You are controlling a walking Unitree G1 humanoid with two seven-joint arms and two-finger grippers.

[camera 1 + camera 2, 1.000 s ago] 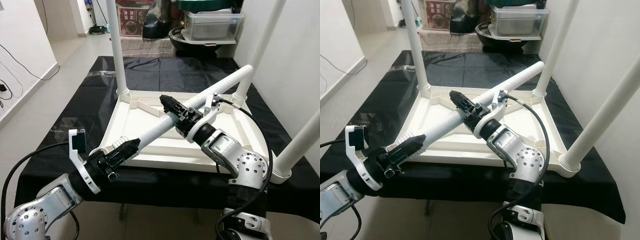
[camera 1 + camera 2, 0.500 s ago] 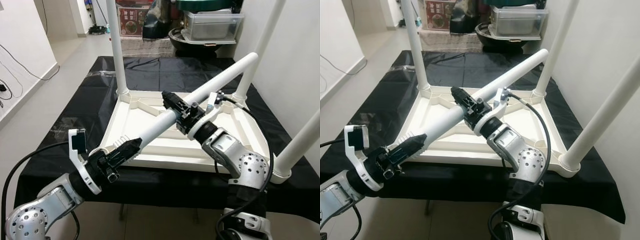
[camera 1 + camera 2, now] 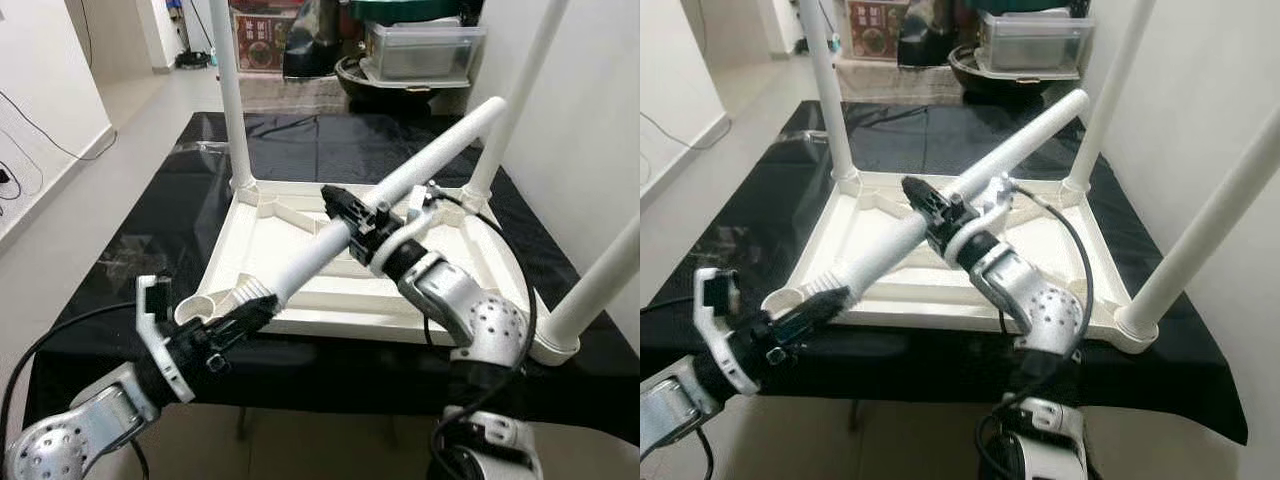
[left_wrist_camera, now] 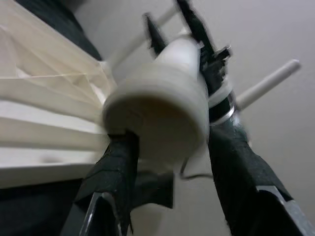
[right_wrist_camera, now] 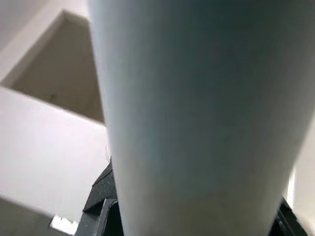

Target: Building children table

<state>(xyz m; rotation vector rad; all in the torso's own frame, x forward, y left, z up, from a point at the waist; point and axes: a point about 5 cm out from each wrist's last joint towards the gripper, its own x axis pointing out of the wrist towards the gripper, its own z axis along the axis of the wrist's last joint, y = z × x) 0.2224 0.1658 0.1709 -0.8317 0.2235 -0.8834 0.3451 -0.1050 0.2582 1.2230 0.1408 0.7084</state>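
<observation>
Two hands are at one loose white table leg (image 3: 420,165): the left hand (image 3: 243,312) is open at its lower, threaded end, the right hand (image 3: 352,212) closed around its middle. That leg slants above the upturned white tabletop (image 3: 300,235), its low end just beside the near-left corner socket (image 3: 200,305). Three other legs (image 3: 228,90) stand upright in the tabletop's remaining corners. Beneath the tabletop lies a black-covered desk (image 3: 150,215).
</observation>
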